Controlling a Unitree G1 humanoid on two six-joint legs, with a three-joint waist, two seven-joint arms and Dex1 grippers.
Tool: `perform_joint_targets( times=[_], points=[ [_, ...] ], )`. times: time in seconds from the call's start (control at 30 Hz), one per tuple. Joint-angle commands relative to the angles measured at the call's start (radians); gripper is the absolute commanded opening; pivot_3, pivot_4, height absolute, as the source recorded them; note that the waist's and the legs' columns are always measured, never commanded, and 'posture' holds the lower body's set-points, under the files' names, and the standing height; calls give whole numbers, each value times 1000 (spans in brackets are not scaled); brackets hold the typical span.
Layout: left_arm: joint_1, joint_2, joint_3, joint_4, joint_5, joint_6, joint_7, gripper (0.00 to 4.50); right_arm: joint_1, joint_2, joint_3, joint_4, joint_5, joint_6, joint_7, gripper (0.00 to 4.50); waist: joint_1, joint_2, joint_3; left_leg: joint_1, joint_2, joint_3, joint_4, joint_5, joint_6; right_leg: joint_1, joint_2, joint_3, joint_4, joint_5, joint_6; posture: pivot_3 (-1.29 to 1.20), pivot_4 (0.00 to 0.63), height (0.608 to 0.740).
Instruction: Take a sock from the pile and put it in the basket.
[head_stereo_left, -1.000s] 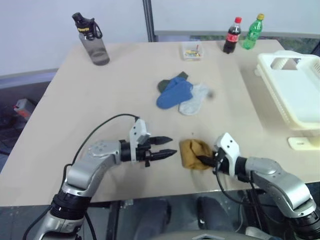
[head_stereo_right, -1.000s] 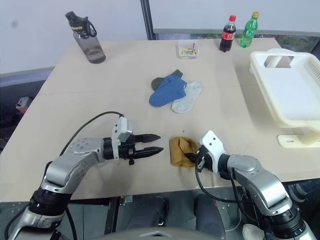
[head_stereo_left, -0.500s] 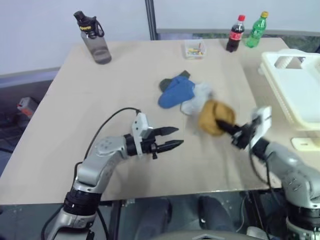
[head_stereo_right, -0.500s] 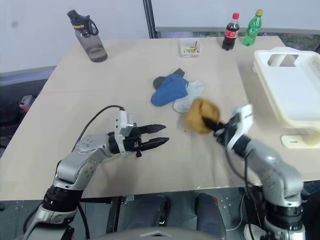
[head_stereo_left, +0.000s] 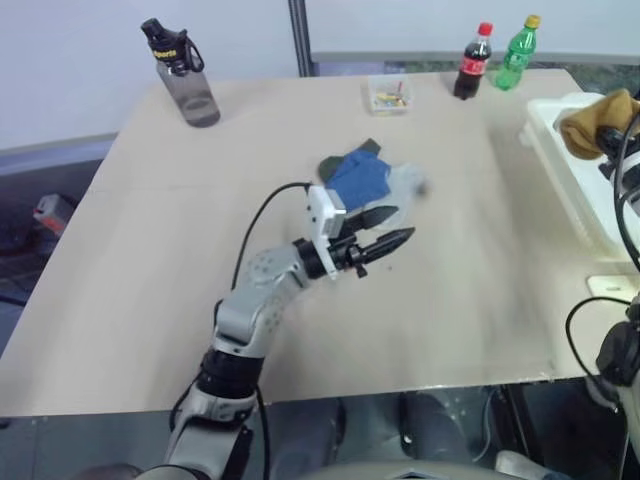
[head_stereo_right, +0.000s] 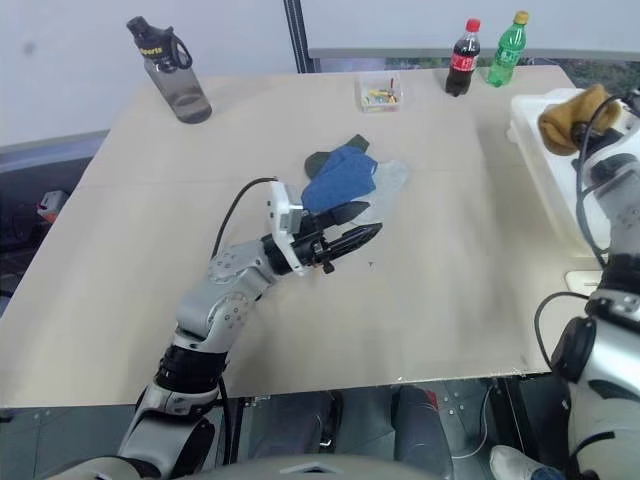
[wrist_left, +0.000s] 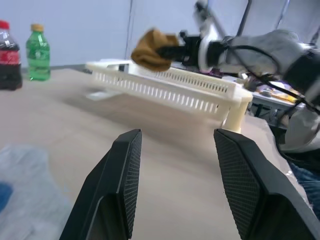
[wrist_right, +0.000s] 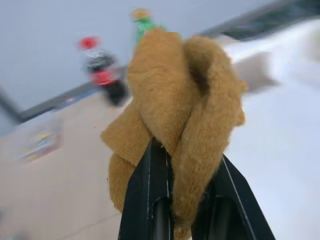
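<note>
Mustard sock (head_stereo_right: 570, 117) in right gripper (head_stereo_right: 603, 130) over cream basket (head_stereo_left: 570, 170)

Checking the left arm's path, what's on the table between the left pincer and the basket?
Nothing: from the left pincer to the basket, the left and right eye views show bare tabletop. The sock pile lies just behind the pincer.

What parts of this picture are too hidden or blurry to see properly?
- Basket: its far side is cut off by the edge of the left eye view.
- Right gripper: in the right wrist view the mustard-yellow sock wraps its fingertips and hides them.
- Pale grey sock: blurred and partly covered by the blue sock in the pile.
- Small clear box: its contents are too small to identify.
</note>
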Motion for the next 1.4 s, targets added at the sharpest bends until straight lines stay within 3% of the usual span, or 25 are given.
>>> perform_joint_targets(
  times=[0.03, 0.07, 0.23, 0.4, 0.43, 0.5, 0.6, 0.7, 0.8, 0.97, 1.07, 1.23, 1.4],
  points=[
    [-12, -14, -8, -39, -2, -16, 11, 2464, -97, -58, 34, 243, -90, -123, 32, 40, -3, 0, 0, 0, 0, 1, 0, 0, 0, 0, 0, 1, 0, 0, 0, 0, 150, 740],
    [-13, -16, -11, -38, 0, -20, 11, 2464, -113, -65, 38, 299, -105, -142, 33, 40, -5, 0, 0, 0, 0, 2, 0, 0, 0, 0, 0, 1, 0, 0, 0, 0, 150, 740],
    [-29, -39, -9, -22, -1, -37, 12, 2464, -137, -95, 29, 454, -134, -179, 78, 2090, -6, 0, 0, 1, 1, 7, 1, -1, 1, 0, 1, 7, 0, 1, 2, 0, 150, 740],
    [-46, -57, -9, 5, 0, -52, 5, 2464, -131, -132, 16, 440, -129, -162, 100, 4217, -5, 0, 0, 1, 0, 9, 3, -2, 4, 0, 1, 11, 0, 3, 5, 0, 150, 740],
    [-51, -59, -9, 14, 2, -57, 3, 2464, -126, -140, 9, 416, -121, -149, 105, 4424, -5, 0, 0, 1, 0, 9, 3, -2, 4, 0, 1, 11, 0, 3, 5, 0, 150, 740],
    [-56, -63, -10, 27, 8, -69, 2, 2464, -114, -148, -16, 364, -94, -120, 113, 4424, -6, 0, 0, 2, 0, 9, 3, -2, 4, 0, 1, 12, 0, 3, 5, 0, 150, 740],
    [-64, -64, -6, 53, 0, -69, -14, 2464, -24, -142, -95, 120, 8, 13, 135, 4424, -5, 0, 0, 2, 1, 9, 3, -2, 5, 0, 2, 13, 0, 3, 6, 0, 150, 740],
    [-62, -54, 0, 60, -5, -62, -26, 3113, 132, -103, -147, -209, 85, 131, 104, 4500, 1, 0, 0, 1, 1, 6, 4, -3, 5, -1, 2, 12, 0, 3, 6, 0, 150, 740],
    [-46, -23, 10, 55, 9, -42, -16, 4466, 348, -72, -115, -607, 106, 193, 109, 4500, 1, 1, -1, 1, 1, 4, 4, -3, 6, -1, 1, 11, 0, 3, 6, 0, 150, 740],
    [59, 115, 50, -7, 5, 15, -32, 4466, 693, -20, -56, -1121, 183, 224, 208, 4500, -9, 4, -2, 3, 2, 5, 4, -4, 7, -1, 3, 13, 2, 4, 7, 0, 150, 740],
    [156, 246, 132, -71, -42, 54, -74, 4466, 963, -44, 21, -1321, 99, 174, 282, 4500, -4, 4, -3, 3, 3, 4, 4, -6, 10, -1, 4, 12, 2, 4, 6, 0, 150, 740],
    [229, 366, 215, -126, -93, 99, -108, 4466, 1176, -37, 19, -1414, 35, 103, 344, 4500, 10, 4, -3, 3, 1, 4, 7, -6, 10, 2, 1, 12, 1, 4, 7, 0, 150, 740],
    [281, 449, 276, -155, -130, 142, -132, 4466, 1277, -26, -58, -1472, 66, 105, 388, 4500, 14, 4, -3, 7, 3, 4, 8, -6, 10, 6, 3, 12, 0, 3, 13, 0, 150, 740]
  ],
)
